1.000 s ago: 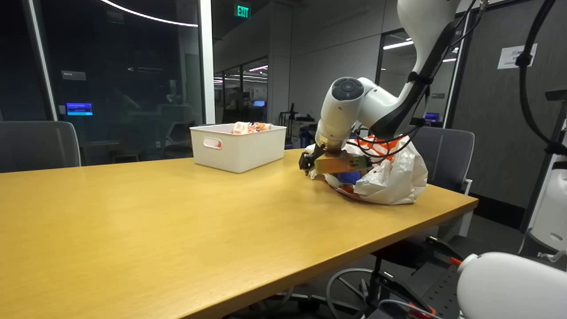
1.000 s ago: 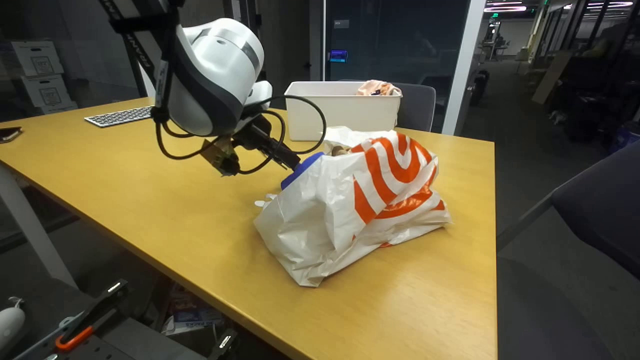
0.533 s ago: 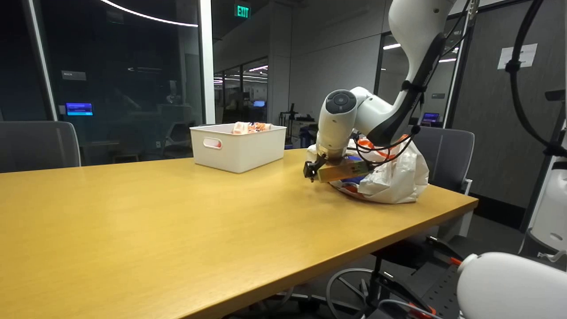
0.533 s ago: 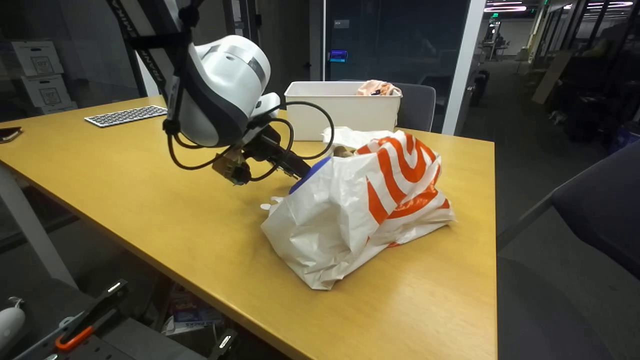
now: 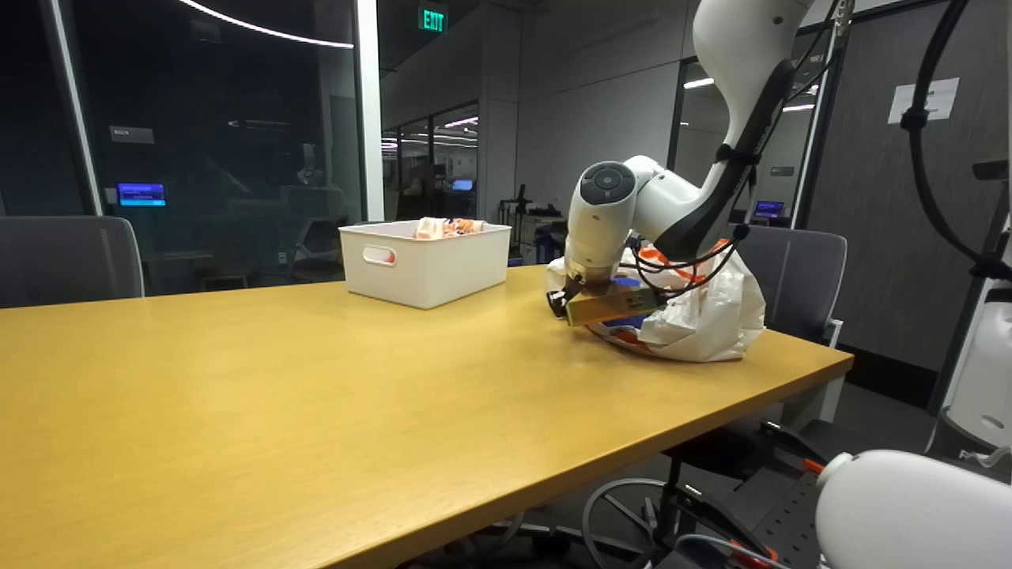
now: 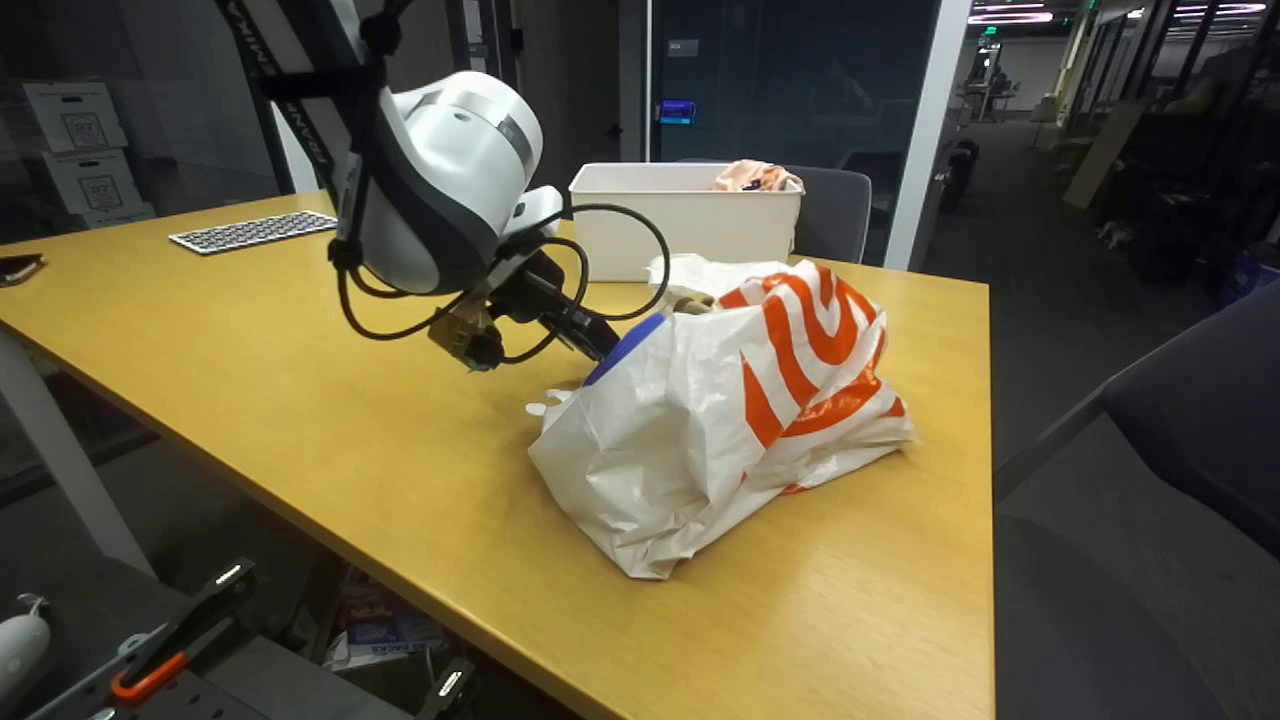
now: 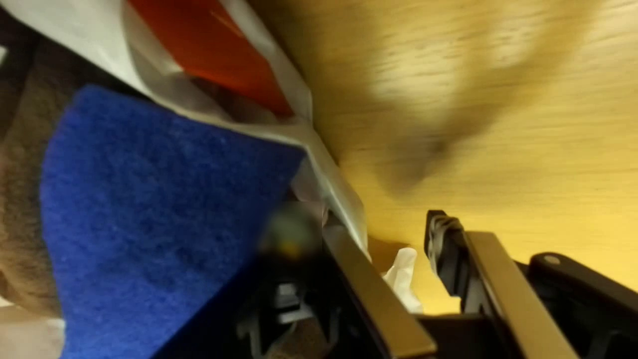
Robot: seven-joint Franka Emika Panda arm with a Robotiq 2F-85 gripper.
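Note:
A white plastic bag with orange stripes (image 6: pixel 690 430) lies on its side on the table, its mouth toward my gripper. Inside it, a blue fuzzy piece (image 7: pixel 149 224) sits at the mouth beside a brown fuzzy thing (image 7: pixel 30 224). At that mouth is my gripper (image 7: pixel 384 227), pointing down, jaws partly apart. Its right-hand finger (image 7: pixel 448 254) stands outside over bare wood; the left-hand one is dark and blurred against the blue piece and the bag's rim. A white flap of the bag (image 7: pixel 401 279) shows in the gap between them. Nothing looks pinched.
Behind the bag stands a white bin (image 6: pixel 690 235) with a patterned cloth (image 6: pixel 757 176) in it. A keyboard (image 6: pixel 252 232) and a phone (image 6: pixel 20 268) lie farther along the table (image 5: pixel 316 395). Loose cables (image 6: pixel 655 245) loop from the arm close to the bag. Chairs stand around.
Over the last second my gripper has come down and pushed slightly into the bag's mouth, shifting the bag a little. Since half a second ago the arm has barely moved, while the jaws have narrowed.

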